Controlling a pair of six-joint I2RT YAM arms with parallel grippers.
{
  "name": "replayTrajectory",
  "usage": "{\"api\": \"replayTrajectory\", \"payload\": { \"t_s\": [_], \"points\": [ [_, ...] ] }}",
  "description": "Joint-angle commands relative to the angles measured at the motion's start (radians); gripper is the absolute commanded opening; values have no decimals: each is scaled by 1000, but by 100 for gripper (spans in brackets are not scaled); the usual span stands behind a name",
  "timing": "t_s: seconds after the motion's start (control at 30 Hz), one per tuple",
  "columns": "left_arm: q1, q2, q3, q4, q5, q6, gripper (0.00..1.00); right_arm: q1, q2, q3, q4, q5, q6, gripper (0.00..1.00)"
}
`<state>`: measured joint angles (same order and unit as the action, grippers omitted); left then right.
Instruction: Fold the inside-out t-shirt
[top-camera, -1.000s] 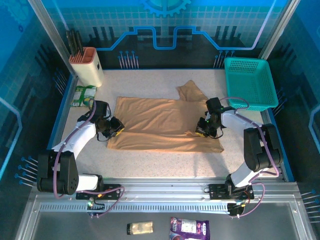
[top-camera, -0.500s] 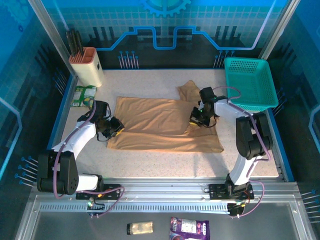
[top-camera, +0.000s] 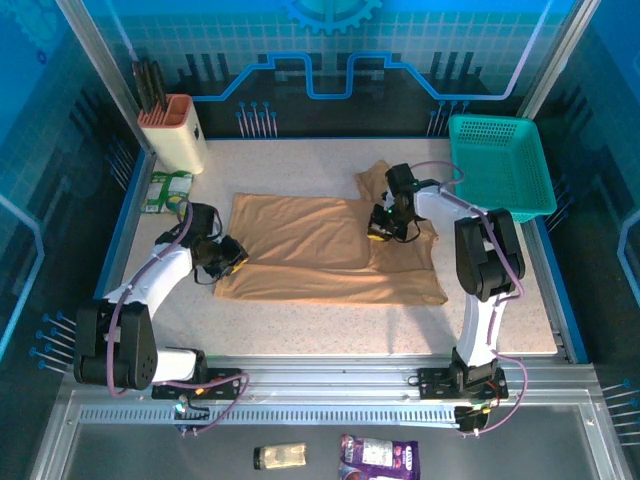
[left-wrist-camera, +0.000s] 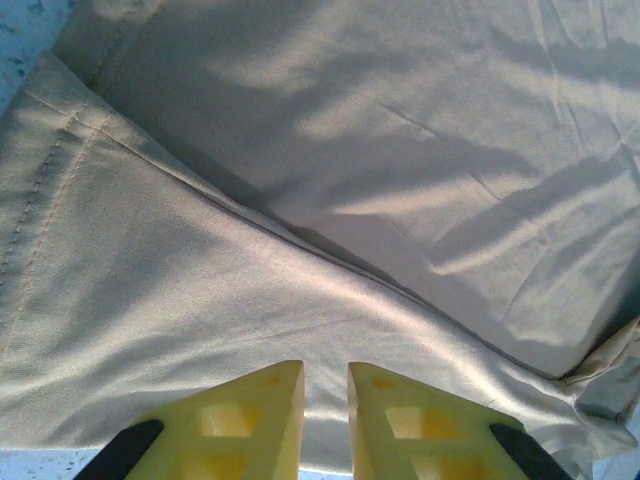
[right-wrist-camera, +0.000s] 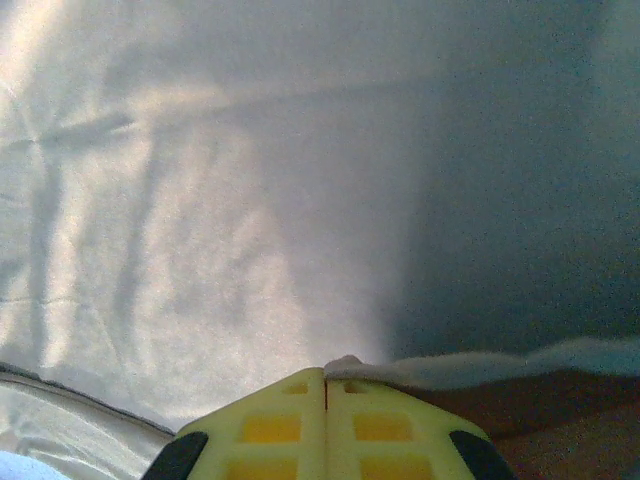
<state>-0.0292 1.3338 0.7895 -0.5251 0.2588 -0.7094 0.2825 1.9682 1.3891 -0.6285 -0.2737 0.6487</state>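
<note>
A knife block (top-camera: 172, 130) with dark handles is seen at the far left corner of the table (top-camera: 300, 325), and a green packet (top-camera: 165, 190) lies just near of it. A teal basket (top-camera: 500, 165) is set at the far right corner. Near of the arm bases, off the table top, a small jar (top-camera: 280, 456) and a purple packet (top-camera: 378, 456) are laid. None of these lies between the arms and the cloth.

The inside-out t-shirt (top-camera: 300, 250) is spread in the middle of the table, between the two arms. The left gripper (top-camera: 232, 255) is placed at the shirt's left edge; in the left wrist view its yellow fingers (left-wrist-camera: 255, 410) are held a narrow slit apart above the hem, and whether cloth is pinched there cannot be told. The right gripper (top-camera: 378, 225) is lowered onto the shirt's far right part, just near of the sleeve (top-camera: 380, 180). In the right wrist view that gripper (right-wrist-camera: 325, 385) is pressed together, with a raised edge of the fabric caught at its tips.

The shirt's long axis is laid left to right across the table. One layer is doubled over another, and the sleeve is pointed toward the far side.
</note>
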Motion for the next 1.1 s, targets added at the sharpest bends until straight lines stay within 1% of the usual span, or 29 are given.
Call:
{"api": "replayTrajectory", "payload": {
  "t_s": [0.0,0.1,0.13,0.17,0.2,0.27,0.37,0.43,0.63,0.73,0.83,0.93,0.97,1.07],
  "points": [
    [-5,-13,-10,-1,4,-17,20,14,21,44,-29,-22,-22,0],
    [-4,-13,-13,-1,5,-15,20,14,37,61,-26,-41,-26,2],
    [-5,-13,-15,0,5,-15,20,15,41,67,-26,-54,-30,5],
    [-5,-11,-16,0,5,-14,20,16,43,74,-30,-63,-35,8],
    [-5,-9,-14,0,7,-12,20,18,38,76,-27,-71,-40,16],
    [-5,-3,-10,0,7,-9,21,18,16,75,-26,-73,-49,26],
    [-5,10,0,0,4,4,21,12,-32,64,-45,-43,-64,34],
    [-5,27,9,-4,-7,19,22,3,-64,45,-55,-18,-67,36],
    [-5,109,35,-10,-33,79,20,-42,-136,-46,-76,95,-85,44],
    [-5,168,50,-15,-46,107,19,-77,-143,-108,-50,74,-97,48],
    [-5,205,47,-21,-86,120,19,-107,-143,-163,-14,43,-109,52],
    [-2,214,21,-24,-117,116,19,-135,-151,-216,18,40,-113,69],
    [-2,213,7,-22,-120,109,19,-148,-155,-236,29,36,-114,72],
    [-2,195,-38,-9,-116,86,19,-184,-160,-291,54,33,-116,75]
  ]
}}
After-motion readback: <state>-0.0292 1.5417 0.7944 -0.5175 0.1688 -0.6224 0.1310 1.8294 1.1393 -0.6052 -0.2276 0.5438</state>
